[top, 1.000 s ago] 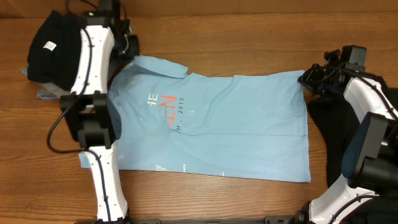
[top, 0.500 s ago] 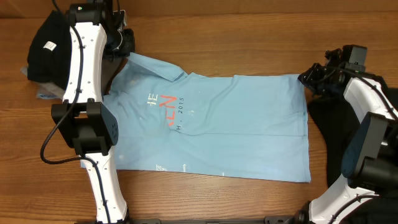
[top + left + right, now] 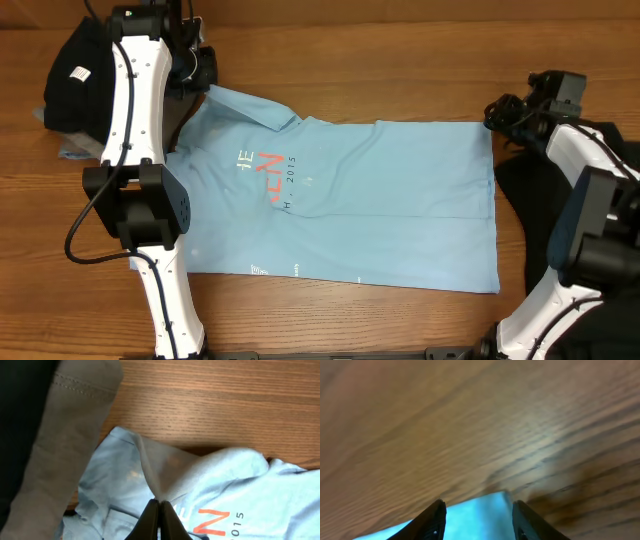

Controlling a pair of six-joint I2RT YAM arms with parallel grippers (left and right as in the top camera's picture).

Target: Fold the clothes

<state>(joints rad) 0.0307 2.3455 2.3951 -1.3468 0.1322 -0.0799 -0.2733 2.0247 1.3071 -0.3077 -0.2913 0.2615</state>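
Overhead: blue T-shirt [image 3: 380, 200] lies flat on the table [image 3: 400, 50]. Left wrist: left gripper [image 3: 159, 510] clenched on a pinch of it near the sleeve. Right wrist: right gripper [image 3: 478, 505] with jaws apart, hem corner between its fingers [image 3: 436, 520]. Light, floppy stuff, I'd grab corners.

Bare wooden table [image 3: 400, 60] ran open along the far edge between the two arms. A narrower strip lay free in front of the light blue T-shirt [image 3: 400, 210], which covered the middle. The left arm [image 3: 135, 110] stretched along the shirt's collar side, closing that approach. Behind it a black garment pile [image 3: 75, 85] filled the far left corner. A dark garment [image 3: 520, 215], possibly more than one, lay just beside the hem under the right arm [image 3: 590, 200].
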